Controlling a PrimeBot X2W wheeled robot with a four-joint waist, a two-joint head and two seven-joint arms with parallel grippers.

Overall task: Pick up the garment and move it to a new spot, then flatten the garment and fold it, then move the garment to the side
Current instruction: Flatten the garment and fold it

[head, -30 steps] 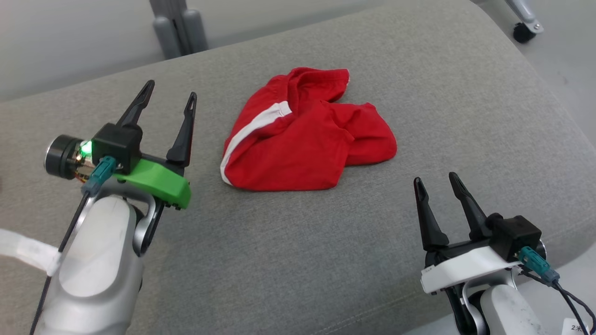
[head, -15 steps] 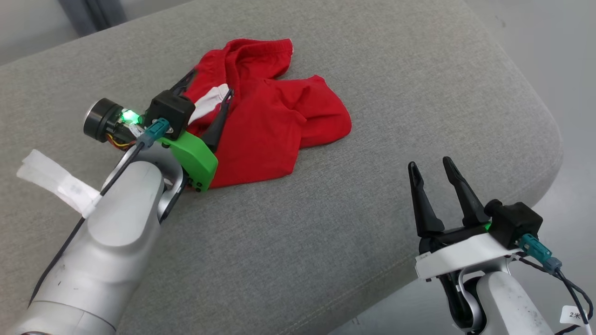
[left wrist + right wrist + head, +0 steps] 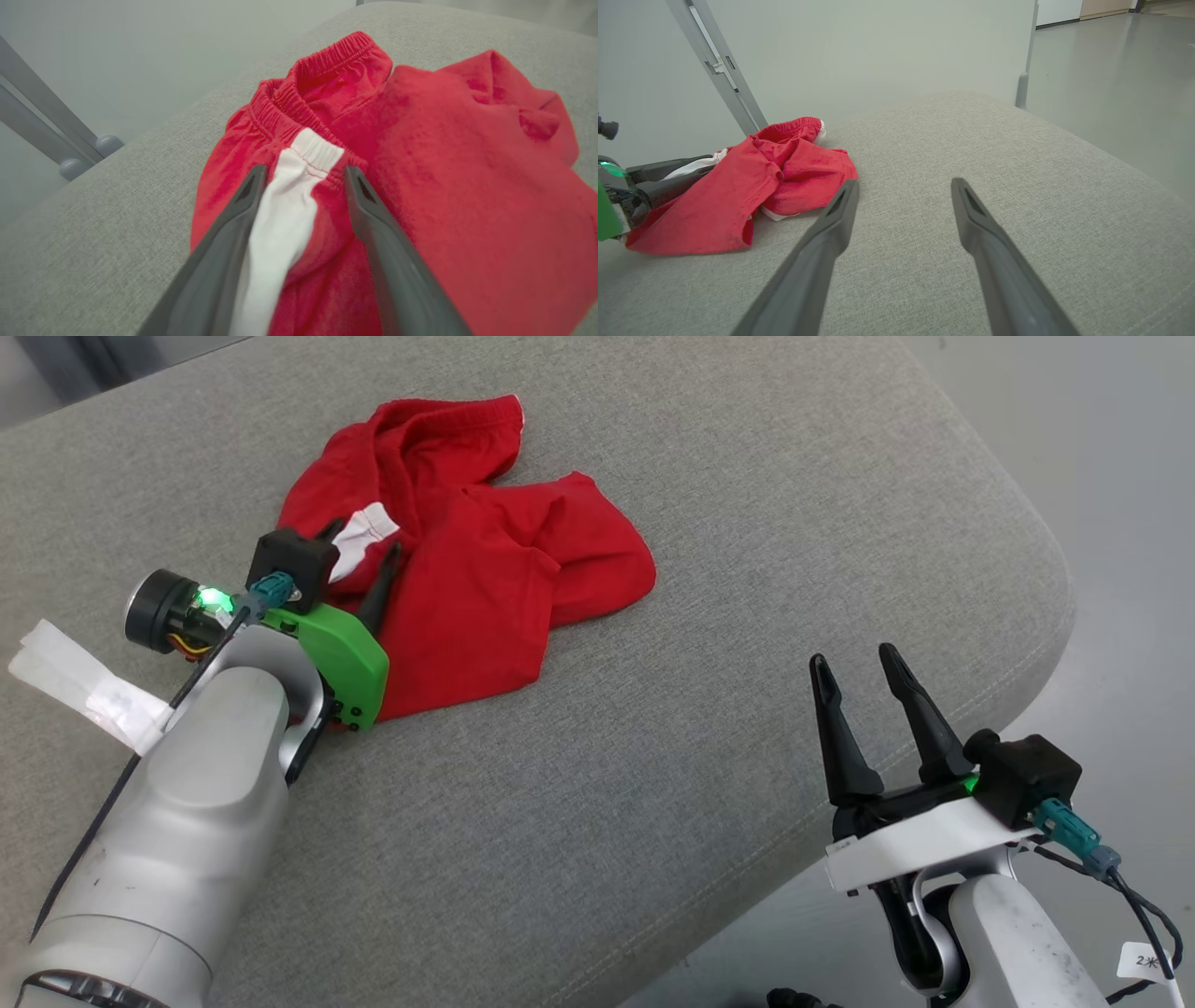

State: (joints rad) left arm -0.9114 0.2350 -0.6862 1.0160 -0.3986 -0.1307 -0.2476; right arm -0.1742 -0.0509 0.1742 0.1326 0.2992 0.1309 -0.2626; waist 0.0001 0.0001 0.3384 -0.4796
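The red garment (image 3: 485, 588) lies crumpled toward the far left of the grey cushion (image 3: 653, 756), elastic waistband (image 3: 327, 56) bunched up at its far side. The left claw (image 3: 306, 170) sits down on it, fingers parted wide, one on either side of the white stripe (image 3: 285, 224) just below the waistband. Both tips press into the red cloth, with a raised fold between them that is not pinched. The right claw (image 3: 852, 655) hovers well apart over the cushion's near right edge, spread fully, holding and touching nothing.
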